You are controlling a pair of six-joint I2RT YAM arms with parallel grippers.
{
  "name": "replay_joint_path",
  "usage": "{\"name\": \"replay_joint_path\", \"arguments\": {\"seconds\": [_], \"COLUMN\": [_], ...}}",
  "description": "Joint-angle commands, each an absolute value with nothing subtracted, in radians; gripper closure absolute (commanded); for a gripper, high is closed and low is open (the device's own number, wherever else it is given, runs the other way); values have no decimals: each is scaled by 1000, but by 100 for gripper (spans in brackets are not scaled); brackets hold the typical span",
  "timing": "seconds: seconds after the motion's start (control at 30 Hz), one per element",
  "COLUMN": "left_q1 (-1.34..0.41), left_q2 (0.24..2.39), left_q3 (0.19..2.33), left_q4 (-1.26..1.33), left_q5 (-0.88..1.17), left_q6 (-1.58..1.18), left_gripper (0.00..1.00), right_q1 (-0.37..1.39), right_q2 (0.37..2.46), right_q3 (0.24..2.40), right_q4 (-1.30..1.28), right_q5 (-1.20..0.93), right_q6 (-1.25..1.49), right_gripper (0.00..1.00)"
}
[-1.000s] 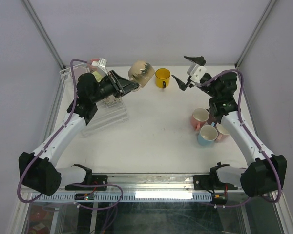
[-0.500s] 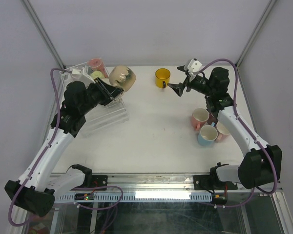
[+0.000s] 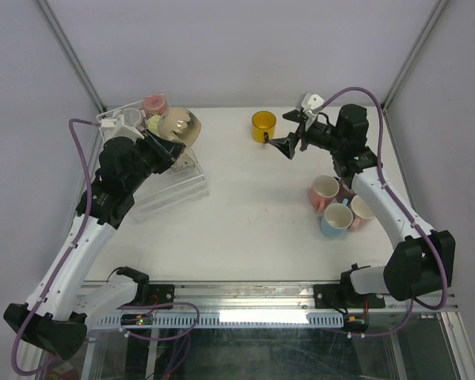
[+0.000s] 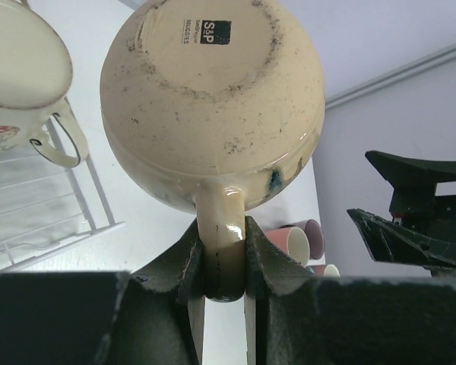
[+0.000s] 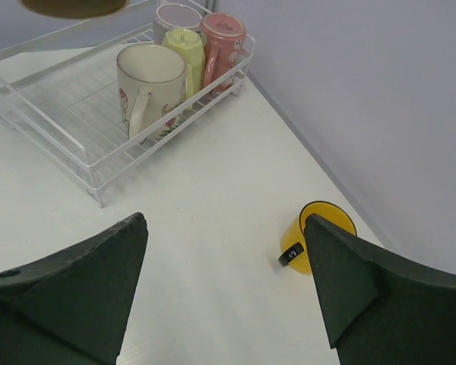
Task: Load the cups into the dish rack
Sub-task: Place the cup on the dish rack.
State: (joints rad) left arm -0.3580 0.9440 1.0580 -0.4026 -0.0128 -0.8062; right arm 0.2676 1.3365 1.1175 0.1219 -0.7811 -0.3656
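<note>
My left gripper (image 3: 163, 146) is shut on the handle of a beige mug (image 3: 180, 126), held in the air over the far end of the clear dish rack (image 3: 172, 188). The left wrist view shows the mug's base (image 4: 213, 99) and the handle pinched between my fingers (image 4: 184, 262). The rack (image 5: 61, 137) holds a cream flowered mug (image 5: 148, 84), a light green mug (image 5: 186, 49), a pink mug (image 5: 222, 38) and a lilac mug (image 5: 175, 15). My right gripper (image 3: 289, 139) is open and empty, just right of a yellow mug (image 3: 263, 126) that stands on the table (image 5: 299, 261).
A group of mugs stands at the right of the table: pink (image 3: 324, 192), light blue (image 3: 336, 220), mauve (image 3: 350, 188) and another pale one (image 3: 362, 212). Frame posts stand at the far corners.
My left arm has carried the beige mug leftward from the table's far middle to over the rack. My right gripper has swung left and down toward the yellow mug.
</note>
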Motion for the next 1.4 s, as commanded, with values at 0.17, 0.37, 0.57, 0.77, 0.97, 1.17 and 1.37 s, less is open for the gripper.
{"name": "replay_joint_path", "arguments": {"seconds": [0.17,0.37,0.57,0.77,0.97,1.17,1.37], "left_q1": [-352,-352,-351,-351,-351,-352,-345], "left_q2": [857,835,821,832,909,989,1101], "left_q3": [1076,1084,1057,1035,1048,1052,1102], "left_q4": [-302,-392,-426,-489,-566,-623,-639], "left_q5": [-178,-287,-391,-490,-555,-589,-623], "left_q6": [-790,-797,-783,-811,-917,-1064,-1134], "left_gripper": [100,100,100,100,100,100,100], "right_q1": [264,264,265,264,264,264,264], "right_q2": [1369,1391,1388,1388,1390,1379,1373], "right_q3": [1231,1258,1257,1252,1241,1225,1216], "right_q4": [-5,-41,-56,-56,-45,-37,-35], "right_q5": [-821,-823,-810,-813,-821,-815,-819], "right_q6": [-334,-330,-348,-348,-342,-342,-341], "right_gripper": [13,13,13,13,13,13,14]}}
